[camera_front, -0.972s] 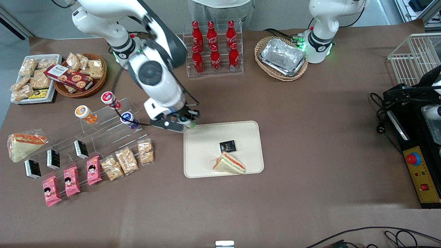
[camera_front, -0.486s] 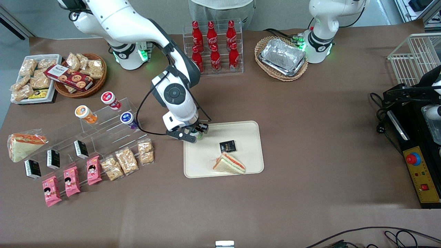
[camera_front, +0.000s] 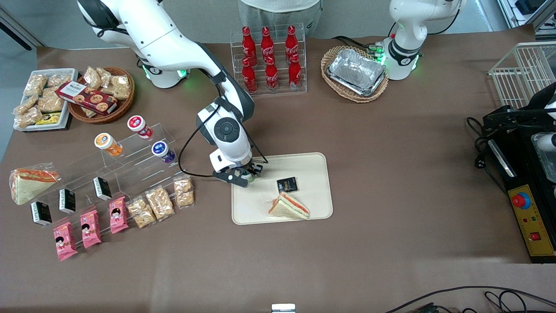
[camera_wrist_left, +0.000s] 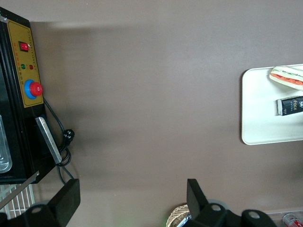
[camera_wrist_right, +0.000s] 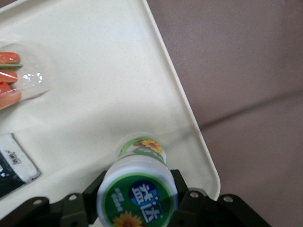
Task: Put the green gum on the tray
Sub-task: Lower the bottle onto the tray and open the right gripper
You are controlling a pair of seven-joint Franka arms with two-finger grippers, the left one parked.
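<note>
My right gripper [camera_front: 246,174] is shut on the green gum [camera_wrist_right: 137,189], a small green jar with a white lid and a green sunflower label. The jar's base stands on or just above the cream tray [camera_wrist_right: 94,71] close to its rim; touching cannot be told. In the front view the gum [camera_front: 248,175] shows only as a green speck between the fingers, over the tray [camera_front: 312,174] near the corner closest to the acrylic shelf. A black packet [camera_front: 287,184] and a wrapped sandwich [camera_front: 289,206] lie on the tray nearer the front camera.
An acrylic shelf [camera_front: 130,165] toward the working arm's end holds orange [camera_front: 107,144], red [camera_front: 139,126] and purple [camera_front: 163,151] jars. Snack packs [camera_front: 160,202] lie before it. Cola bottles [camera_front: 269,61] and a foil pan in a basket [camera_front: 355,71] stand farther from the front camera.
My gripper lowered the green gum almost straight down toward the tray's corner area.
</note>
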